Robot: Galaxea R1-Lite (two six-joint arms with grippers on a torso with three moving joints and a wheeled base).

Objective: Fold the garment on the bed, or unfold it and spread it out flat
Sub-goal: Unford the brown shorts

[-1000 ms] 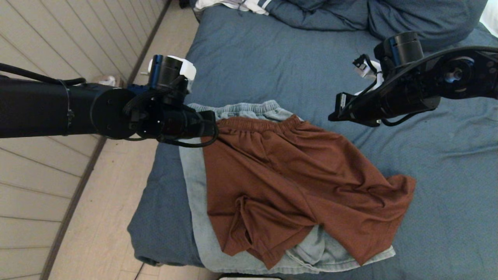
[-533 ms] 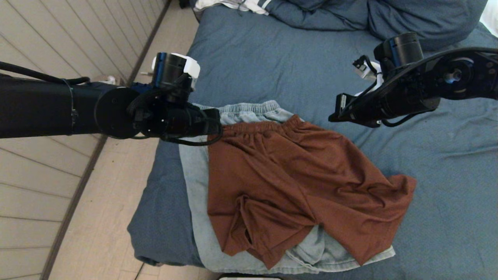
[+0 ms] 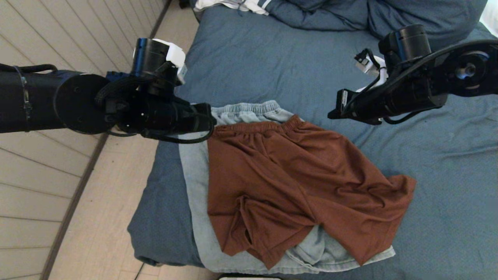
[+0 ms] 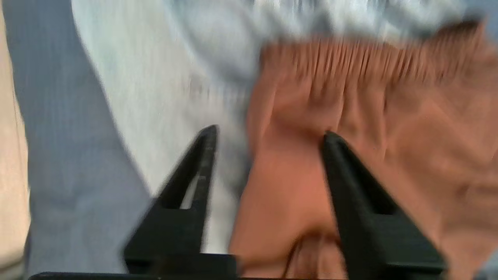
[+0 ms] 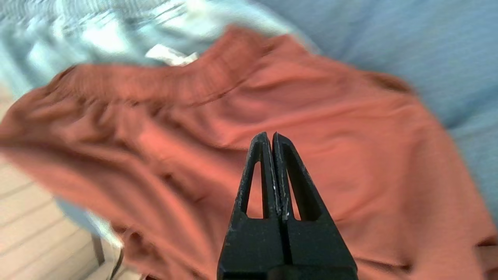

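Rust-brown shorts point(image 3: 295, 175) lie spread on a pale blue garment point(image 3: 194, 186), near the left front corner of the slate-blue bed point(image 3: 272, 58). Their elastic waistband point(image 3: 256, 126) points to the far side. My left gripper point(image 3: 208, 118) hovers over the waistband's left corner. It is open, with brown cloth point(image 4: 350, 97) and pale blue cloth point(image 4: 155, 85) below it and nothing between its fingers point(image 4: 269, 132). My right gripper point(image 3: 334, 114) hangs above the bed just right of the waistband. It is shut and empty point(image 5: 271, 134), over the brown shorts point(image 5: 350, 136).
Rumpled blue bedding and pillows point(image 3: 389, 15) lie at the head of the bed, with a white striped cloth point(image 3: 233, 4) beside them. The bed's left edge drops to a pale wooden floor point(image 3: 97, 202) along a panelled wall point(image 3: 58, 35).
My left gripper has gone from shut to open and drawn back left from the waistband corner, which has settled on the pale garment. The right arm has risen slightly.
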